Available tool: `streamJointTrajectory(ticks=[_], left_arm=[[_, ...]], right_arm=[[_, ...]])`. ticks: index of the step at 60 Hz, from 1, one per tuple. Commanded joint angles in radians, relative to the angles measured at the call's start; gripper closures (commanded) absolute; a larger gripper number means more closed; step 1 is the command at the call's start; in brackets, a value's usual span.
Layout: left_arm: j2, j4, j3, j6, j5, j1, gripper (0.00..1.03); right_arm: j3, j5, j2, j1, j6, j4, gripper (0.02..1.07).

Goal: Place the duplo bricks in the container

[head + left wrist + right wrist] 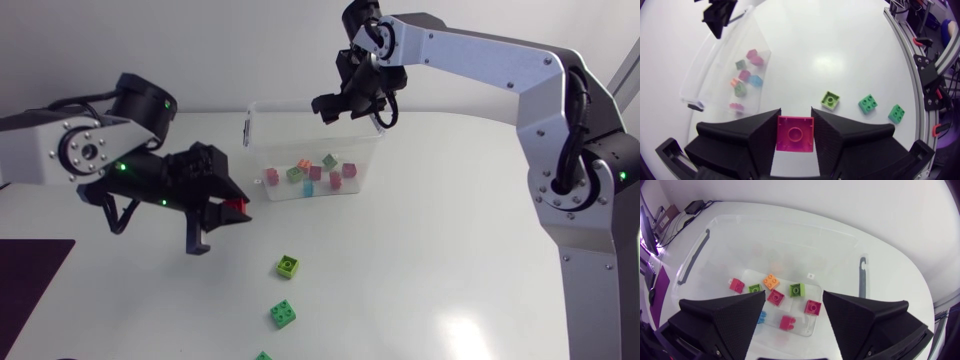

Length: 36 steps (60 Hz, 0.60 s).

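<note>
My left gripper hovers over the table left of the clear plastic container, shut on a pink duplo brick whose hollow underside faces the left wrist camera. The right gripper hangs open over the container's far side with nothing between its fingers. Below it several bricks lie on the container floor, among them a pink one, an orange one and a green one. Three green bricks lie in a row on the table in front of the container.
A dark purple mat covers the table's front left corner. The container's rim and black handle ring the space under the right gripper. In the left wrist view the loose green bricks lie ahead of the fingers.
</note>
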Motion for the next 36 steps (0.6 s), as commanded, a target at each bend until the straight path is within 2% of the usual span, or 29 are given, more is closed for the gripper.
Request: streamJointTrajectory(ticks=[1, 14, 24, 36], left_arm=[[-0.004, -0.008, 0.089, -0.005, 0.018, 0.014, 0.75], [0.117, 0.020, 0.279, -0.067, 0.050, 0.026, 0.75], [0.246, 0.103, 0.405, -0.141, 0.062, 0.027, 0.75], [0.386, 0.126, 0.557, -0.184, 0.062, 0.030, 0.75]], right_arm=[[0.004, -0.008, -0.010, -0.001, -0.018, -0.020, 0.14], [-0.230, -0.025, -0.216, 0.034, -0.035, 0.042, 0.14], [-0.430, -0.039, -0.368, 0.097, -0.061, 0.066, 0.14], [-0.608, -0.067, -0.461, 0.171, -0.081, 0.105, 0.14]])
